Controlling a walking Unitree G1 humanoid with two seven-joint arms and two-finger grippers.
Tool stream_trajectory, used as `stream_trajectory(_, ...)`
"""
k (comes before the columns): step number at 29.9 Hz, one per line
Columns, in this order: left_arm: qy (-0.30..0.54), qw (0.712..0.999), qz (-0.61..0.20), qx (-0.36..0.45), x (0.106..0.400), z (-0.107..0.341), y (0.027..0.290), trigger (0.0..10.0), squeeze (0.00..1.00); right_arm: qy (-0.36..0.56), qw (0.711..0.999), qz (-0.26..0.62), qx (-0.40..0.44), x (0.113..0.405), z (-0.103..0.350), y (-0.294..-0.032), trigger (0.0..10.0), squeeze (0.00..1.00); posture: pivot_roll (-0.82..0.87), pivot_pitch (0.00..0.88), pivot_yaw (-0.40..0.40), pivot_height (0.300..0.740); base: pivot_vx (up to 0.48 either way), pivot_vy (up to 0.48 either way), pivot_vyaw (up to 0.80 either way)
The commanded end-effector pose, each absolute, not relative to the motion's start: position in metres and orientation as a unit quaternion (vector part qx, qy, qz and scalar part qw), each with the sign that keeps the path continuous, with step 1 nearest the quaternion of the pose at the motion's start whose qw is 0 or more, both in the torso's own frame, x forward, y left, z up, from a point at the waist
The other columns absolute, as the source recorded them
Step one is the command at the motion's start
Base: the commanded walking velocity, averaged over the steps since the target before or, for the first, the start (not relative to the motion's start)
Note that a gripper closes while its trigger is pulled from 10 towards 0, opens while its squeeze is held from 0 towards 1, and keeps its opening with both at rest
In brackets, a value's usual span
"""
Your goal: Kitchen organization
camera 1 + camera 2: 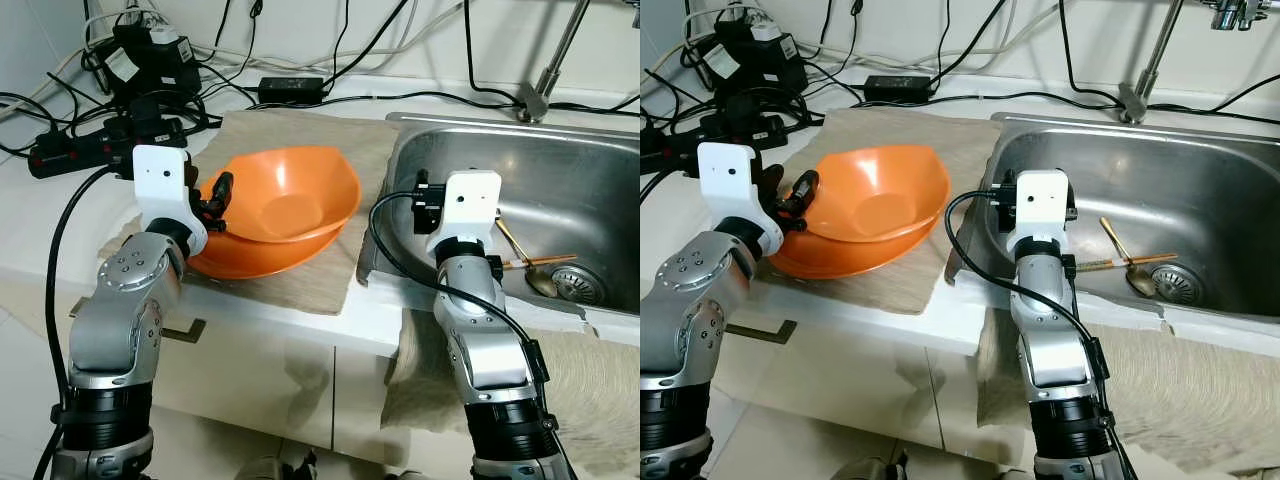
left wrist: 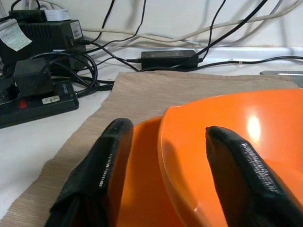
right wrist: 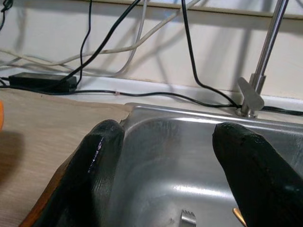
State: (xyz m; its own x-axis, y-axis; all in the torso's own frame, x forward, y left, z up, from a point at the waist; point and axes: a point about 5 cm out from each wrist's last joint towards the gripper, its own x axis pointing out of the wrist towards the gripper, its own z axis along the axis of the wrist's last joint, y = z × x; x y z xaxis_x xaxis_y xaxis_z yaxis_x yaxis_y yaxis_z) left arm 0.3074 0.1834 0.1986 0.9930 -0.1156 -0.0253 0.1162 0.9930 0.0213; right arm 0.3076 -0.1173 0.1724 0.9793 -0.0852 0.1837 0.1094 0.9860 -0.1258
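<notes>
Two orange bowls [image 1: 285,205] sit stacked on a beige mat [image 1: 300,280] on the counter. My left gripper [image 2: 165,137] is at the left rim of the upper bowl [image 2: 236,142] and is open. One finger [image 2: 102,165] is over the lower bowl [image 2: 142,189], and the other finger [image 2: 241,175] is inside the upper bowl, so the rim lies between them. My right gripper [image 3: 168,137] hangs open over the left side of the steel sink [image 1: 480,125], holding nothing. A golden spoon [image 1: 540,280] and a fork [image 1: 510,240] lie in the sink near the drain.
A faucet [image 1: 545,80] rises behind the sink. A black power strip [image 1: 80,150], a power adapter [image 1: 290,88] and many cables crowd the back of the counter. A cloth [image 1: 590,370] hangs over the counter's front edge below the sink.
</notes>
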Motion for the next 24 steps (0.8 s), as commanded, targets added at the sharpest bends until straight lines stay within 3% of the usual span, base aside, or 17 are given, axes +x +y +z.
stream_trajectory(1, 0.006, 0.998, -0.051, 0.020, 0.310, 0.203, 0.187, 10.0, 1.00, -0.095, 0.993, -0.042, -0.063, 0.310, 0.176, -0.114, 10.0, 0.00, 0.05, 0.000, 0.062, 0.740, 0.000, 0.000, 0.00)
stream_trajectory(11, 0.003, 0.998, -0.055, 0.023, 0.314, 0.207, 0.188, 10.0, 0.99, -0.095, 0.993, -0.038, -0.063, 0.311, 0.175, -0.112, 10.0, 0.00, 0.05, 0.000, 0.064, 0.740, 0.000, 0.000, 0.00)
stream_trajectory(12, 0.013, 0.998, -0.059, 0.021, 0.314, 0.204, 0.187, 10.0, 0.00, -0.091, 0.994, -0.034, -0.058, 0.312, 0.174, -0.111, 10.0, 0.00, 0.05, 0.000, 0.064, 0.740, 0.000, 0.000, 0.00)
stream_trajectory(24, 0.023, 0.998, -0.063, -0.004, 0.318, 0.196, 0.183, 10.0, 0.00, -0.055, 0.997, -0.021, -0.043, 0.316, 0.165, -0.115, 10.0, 0.00, 0.04, 0.000, 0.067, 0.740, 0.000, 0.000, 0.00)
